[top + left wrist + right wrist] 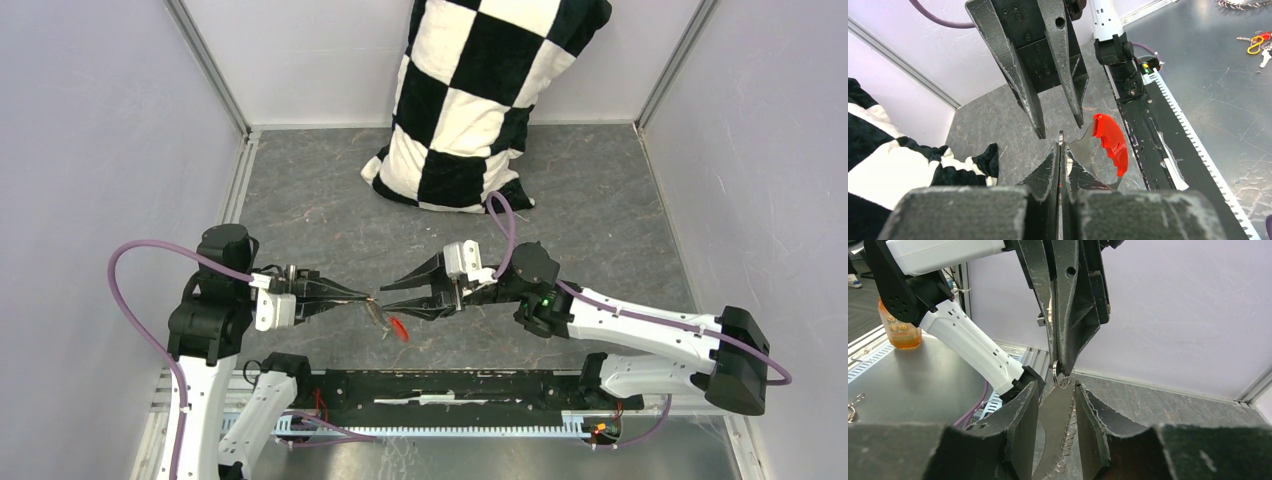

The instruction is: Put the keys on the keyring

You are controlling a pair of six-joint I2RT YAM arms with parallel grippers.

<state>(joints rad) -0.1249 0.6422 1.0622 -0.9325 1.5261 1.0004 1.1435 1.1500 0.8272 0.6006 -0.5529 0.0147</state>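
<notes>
While the left fingers pinch shut on the silver ring of the keyring, its red fob hangs just below them, above the table. Right fingers stand half apart, tips just beside the ring, gripping nothing.

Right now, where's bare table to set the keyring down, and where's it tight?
Free: table between the left wall and the checkered pillow, and the strip between pillow and right wall. Tight: centre, where the left gripper pinches the keyring and the open right gripper sits close by.
</notes>
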